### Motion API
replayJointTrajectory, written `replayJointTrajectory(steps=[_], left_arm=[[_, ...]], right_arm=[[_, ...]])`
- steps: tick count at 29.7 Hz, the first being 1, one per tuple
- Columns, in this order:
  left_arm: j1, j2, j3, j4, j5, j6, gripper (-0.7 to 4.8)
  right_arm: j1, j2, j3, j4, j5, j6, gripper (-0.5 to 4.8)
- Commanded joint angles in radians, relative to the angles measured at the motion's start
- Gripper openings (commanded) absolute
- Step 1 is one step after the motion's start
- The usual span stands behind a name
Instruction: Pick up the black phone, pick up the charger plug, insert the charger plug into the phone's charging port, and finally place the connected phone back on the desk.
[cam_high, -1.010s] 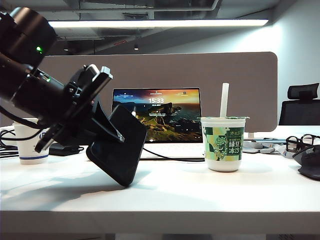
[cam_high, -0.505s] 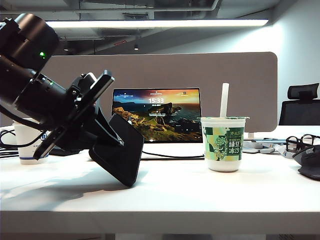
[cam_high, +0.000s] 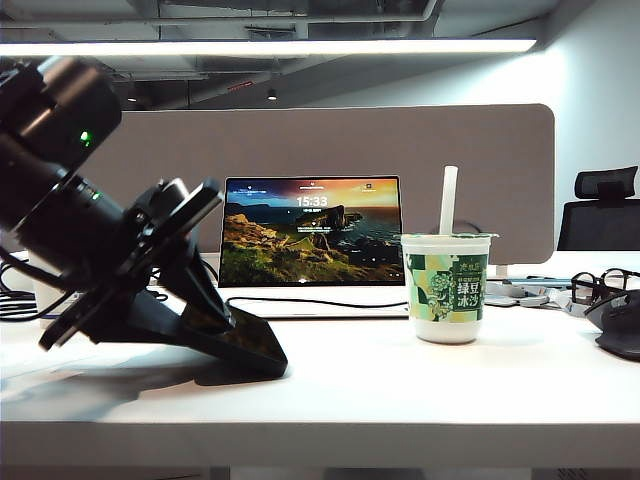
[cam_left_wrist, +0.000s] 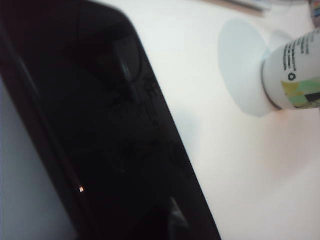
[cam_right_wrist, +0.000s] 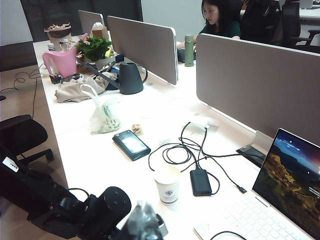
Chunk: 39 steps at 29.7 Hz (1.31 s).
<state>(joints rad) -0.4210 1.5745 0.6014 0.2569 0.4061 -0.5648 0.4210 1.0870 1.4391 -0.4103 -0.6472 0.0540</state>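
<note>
Exterior view shows the left end effector (cam_high: 215, 325) low over the tabletop (cam_high: 420, 385) toward its left front part, its dark fingers reaching down onto the black phone (cam_high: 240, 345). The phone is tilted, its right end on the white surface, its left end raised at the fingers; whether the jaws clamp it or have let go cannot be told from these pictures. Left wrist view is filled by the phone's glossy dark face (cam_left_wrist: 115, 150), with the white surface beside it and a green-printed cup (cam_left_wrist: 295, 75) standing apart. In the exterior view that cup (cam_high: 446, 287), with a white straw, stands near the middle of the tabletop, in front of an open laptop (cam_high: 312, 245) toward the rear edge. A thin black cable (cam_high: 330, 303) runs along the laptop's front. The charger plug itself cannot be made out. The right end effector shows only as blurred fingertips at the bottom of the right wrist view; its jaws are closed. Right wrist view looks across the desks at a paper cup (cam_right_wrist: 167, 184) and a black adapter brick (cam_right_wrist: 201, 182).
</note>
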Motion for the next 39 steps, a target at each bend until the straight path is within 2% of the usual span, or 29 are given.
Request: replayJointTrajectory(steps=[1,8,10,13,18,19,21,23,25,31,34,36,39], left_arm=[[-0.003,-0.008,0.008,0.025,-0.008,0.015,2.39],[-0.002,-0.031,0.012,0.008,-0.067,0.028,2.49],[0.000,-0.058,0.019,-0.014,-0.078,0.070,2.47],[0.002,-0.107,0.038,-0.069,-0.104,0.136,2.47],[0.002,-0.215,0.110,-0.280,-0.189,0.291,2.39],[0.002,-0.236,0.123,-0.315,-0.200,0.319,2.29],[0.001,-0.283,0.148,-0.381,-0.204,0.384,1.49],[0.001,-0.329,0.169,-0.436,-0.204,0.440,0.45],[0.000,-0.376,0.185,-0.493,-0.204,0.472,-0.03],[-0.026,-0.515,0.208,-0.598,-0.207,0.481,-0.06],[-0.066,-0.600,0.208,-0.614,-0.263,0.483,-0.06],[-0.100,-0.655,0.207,-0.626,-0.314,0.483,-0.06],[-0.140,-0.715,0.207,-0.657,-0.324,0.483,-0.06]], right_arm=[[0.001,-0.002,0.003,0.010,0.001,-0.003,-0.04],[0.001,-0.002,0.003,0.009,0.001,-0.003,-0.04],[0.001,-0.002,0.003,-0.001,0.006,-0.005,-0.04],[0.001,-0.002,0.003,-0.049,0.073,-0.023,-0.04],[0.001,-0.002,0.003,-0.188,0.224,-0.064,-0.04],[0.001,-0.002,0.003,-0.218,0.251,-0.063,-0.04],[0.002,-0.002,0.003,-0.295,0.302,-0.063,-0.04],[0.003,-0.001,0.003,-0.377,0.355,-0.063,-0.04],[0.004,-0.001,0.002,-0.456,0.407,-0.064,-0.04],[0.055,-0.006,0.001,-0.649,0.504,-0.135,-0.04],[0.103,-0.010,0.000,-0.731,0.556,-0.133,-0.04],[0.141,-0.018,-0.010,-0.760,0.613,-0.133,-0.04],[0.190,-0.062,-0.074,-0.741,0.666,-0.132,-0.04]])
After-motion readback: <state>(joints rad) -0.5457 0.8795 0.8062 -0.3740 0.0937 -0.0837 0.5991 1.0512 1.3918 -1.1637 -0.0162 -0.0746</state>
